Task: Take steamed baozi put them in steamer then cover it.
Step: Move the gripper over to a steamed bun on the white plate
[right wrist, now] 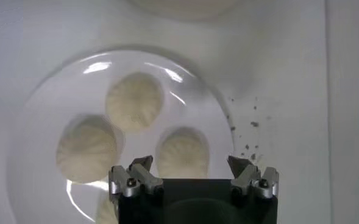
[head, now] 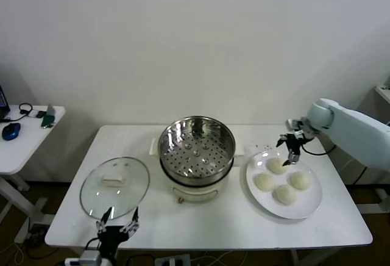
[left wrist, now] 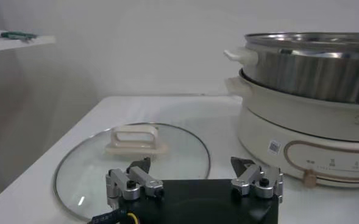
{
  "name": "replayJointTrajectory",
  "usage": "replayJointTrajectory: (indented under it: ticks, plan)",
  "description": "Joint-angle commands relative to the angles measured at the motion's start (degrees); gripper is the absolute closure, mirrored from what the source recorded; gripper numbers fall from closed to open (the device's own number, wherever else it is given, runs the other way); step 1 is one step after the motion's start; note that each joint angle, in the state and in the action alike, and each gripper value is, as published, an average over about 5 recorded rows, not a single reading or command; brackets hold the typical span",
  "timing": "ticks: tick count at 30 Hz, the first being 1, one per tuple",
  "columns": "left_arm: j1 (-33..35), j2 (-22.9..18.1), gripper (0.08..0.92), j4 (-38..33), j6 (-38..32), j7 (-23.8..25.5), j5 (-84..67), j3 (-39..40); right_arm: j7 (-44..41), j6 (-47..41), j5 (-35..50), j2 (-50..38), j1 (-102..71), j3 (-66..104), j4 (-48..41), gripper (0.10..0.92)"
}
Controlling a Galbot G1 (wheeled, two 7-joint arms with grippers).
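Several cream-white baozi lie on a white plate (head: pixel 312 207) at the table's right. My right gripper (head: pixel 291 151) hangs open just above the farthest baozi (head: pixel 276 165). In the right wrist view that baozi (right wrist: pixel 182 152) sits below the gripper (right wrist: pixel 191 164), with three others (right wrist: pixel 135 101) (right wrist: pixel 86 148) near it on the plate (right wrist: pixel 39 109). The steel steamer (head: pixel 196 149) stands uncovered at the centre, its perforated tray bare. The glass cover (head: pixel 114 186) lies flat at the left. My left gripper (head: pixel 117 223) waits open at the front edge, near the cover (left wrist: pixel 130 164) and steamer (left wrist: pixel 313 67).
A small side table (head: pixel 27 138) with a blue mouse and headphones stands to the far left, apart from the work table. Dark specks (right wrist: pixel 249 137) dot the tabletop beside the plate. A white wall runs behind the table.
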Motion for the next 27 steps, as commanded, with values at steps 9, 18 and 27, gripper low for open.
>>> replayJointTrajectory:
  ticks: [9,18,27]
  plan:
    - [0.01,-0.37,0.177,0.56,-0.14,0.07,0.82,0.43,-0.66,1.58,-7.45,7.46,-7.47,6.85,-11.75,0.203]
    - [0.15,-0.16,0.177,0.93,-0.40,0.01,1.01,0.31,-0.38,2.04,-11.24,9.35,-8.17,8.46,-14.57,0.203]
    - [0.39,-0.06,0.177,0.93,-0.40,-0.09,1.15,0.44,-0.75,2.12,-11.39,9.53,-8.19,8.07,-14.38,0.284]
